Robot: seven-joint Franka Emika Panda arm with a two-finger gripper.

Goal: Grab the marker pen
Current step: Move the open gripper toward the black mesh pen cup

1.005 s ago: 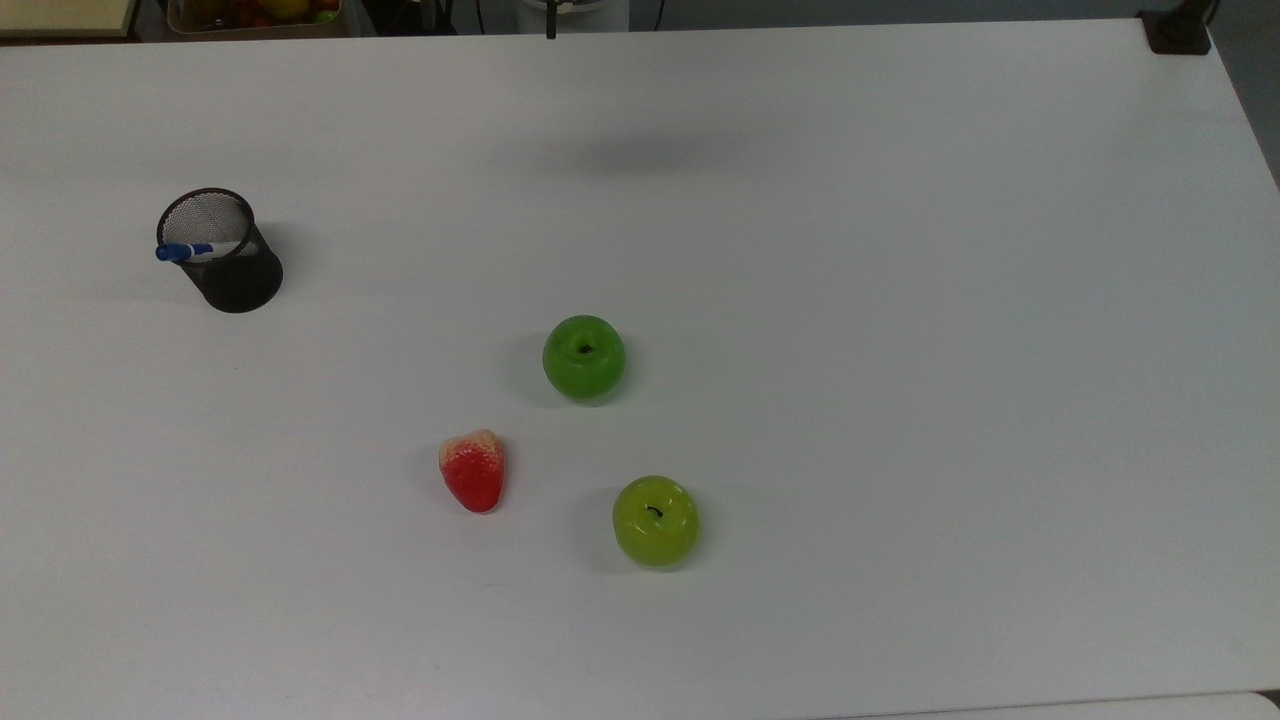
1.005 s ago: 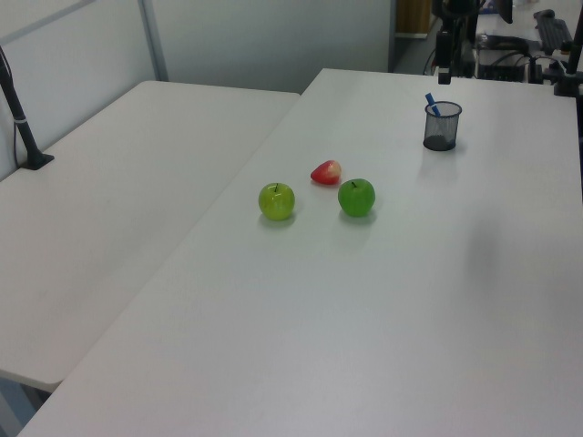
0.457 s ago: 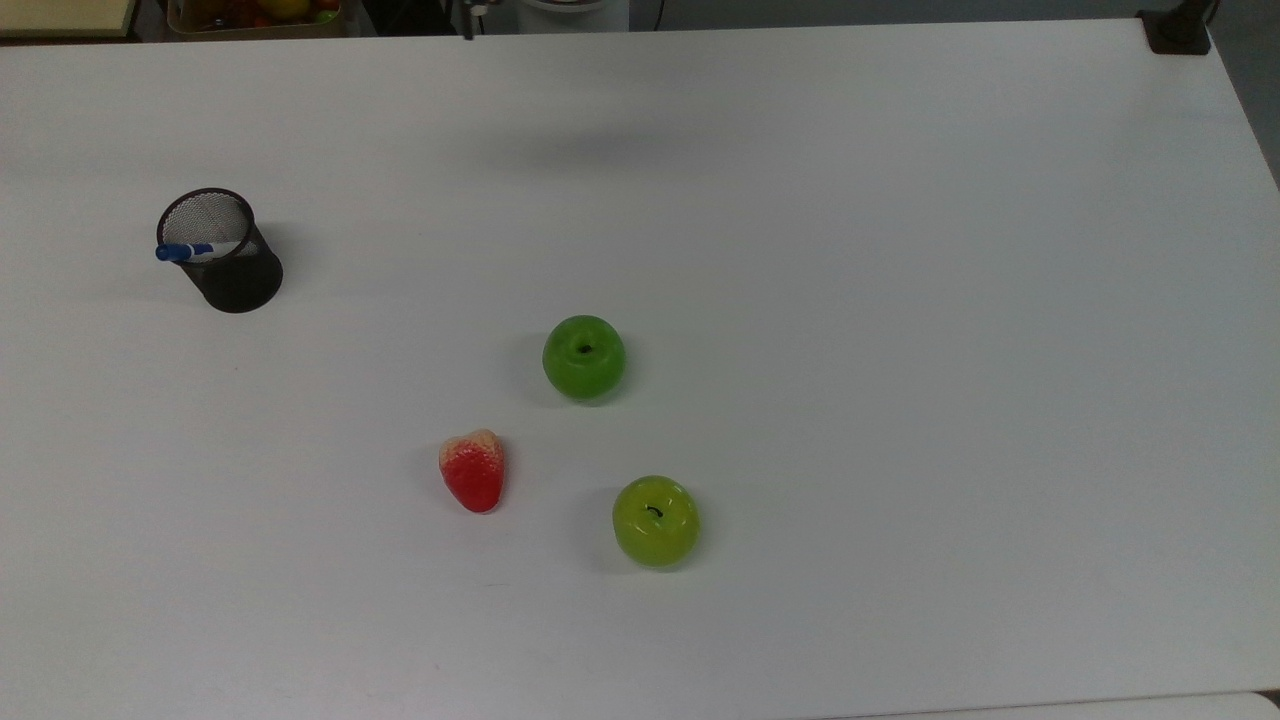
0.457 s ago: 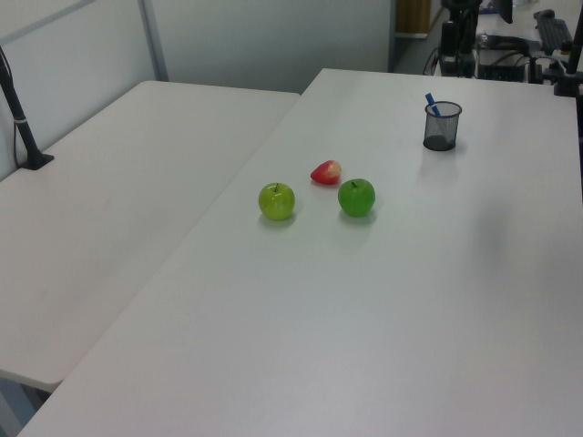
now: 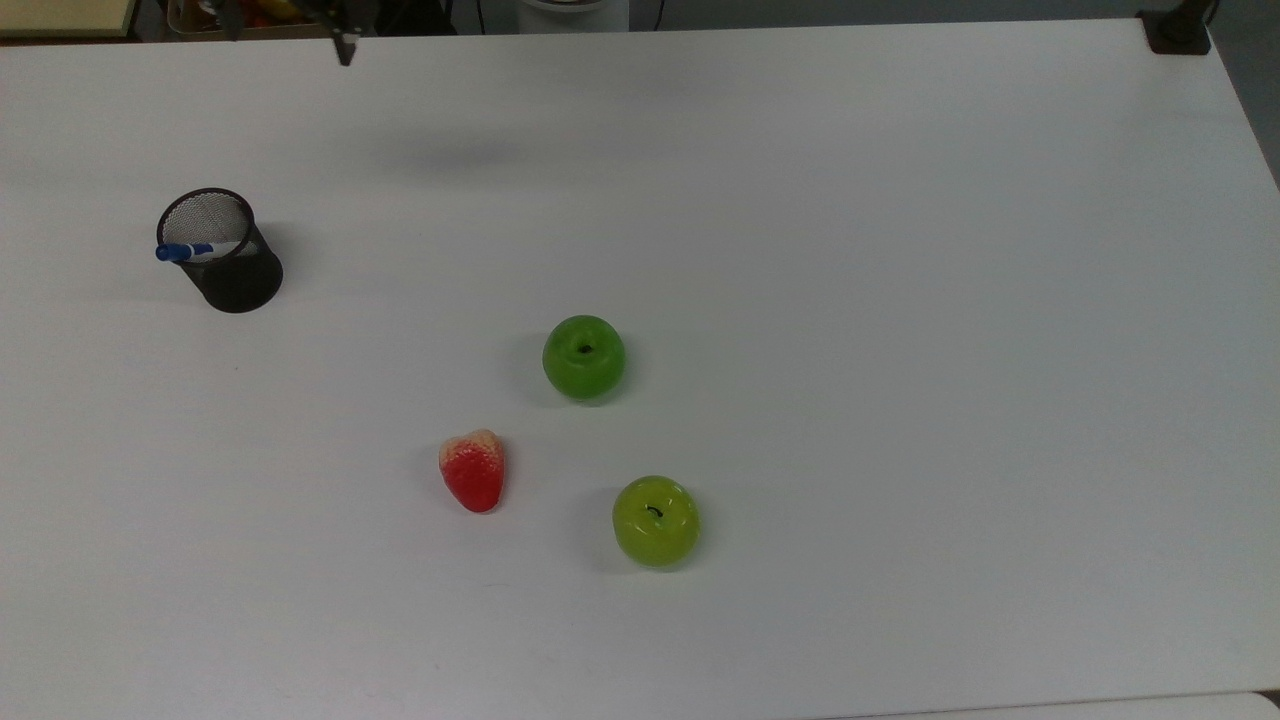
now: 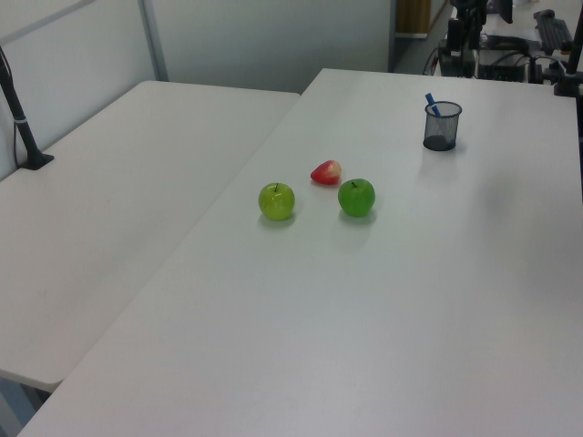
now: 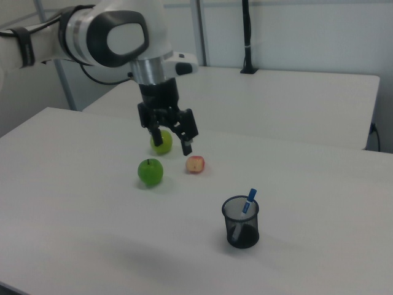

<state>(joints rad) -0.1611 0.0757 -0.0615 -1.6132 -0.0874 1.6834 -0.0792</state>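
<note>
The marker pen [image 5: 195, 250] has a blue cap and a white barrel. It leans inside a black mesh cup [image 5: 228, 262] at the top view's left, cap sticking out over the rim. The right view shows the pen [image 7: 249, 201] in the cup [image 7: 241, 222] near the front. My gripper [image 7: 172, 141] hangs open and empty well above the table, up and to the right view's left of the cup. One dark fingertip [image 5: 345, 50] reaches in at the top view's upper edge, right of the cup.
On the white table [image 5: 900, 300], a dark green apple [image 5: 584, 357], a yellow-green apple [image 5: 655, 521] and a red strawberry [image 5: 473, 470] lie in the middle. A second table [image 6: 109, 200] adjoins on the left view's left. A black post base [image 5: 1178, 30] sits at the top view's far right corner.
My gripper has travelled toward the top view's left along the far edge, nearer the cup, and its shadow shifted left with it. The pen, cup and fruit have not moved.
</note>
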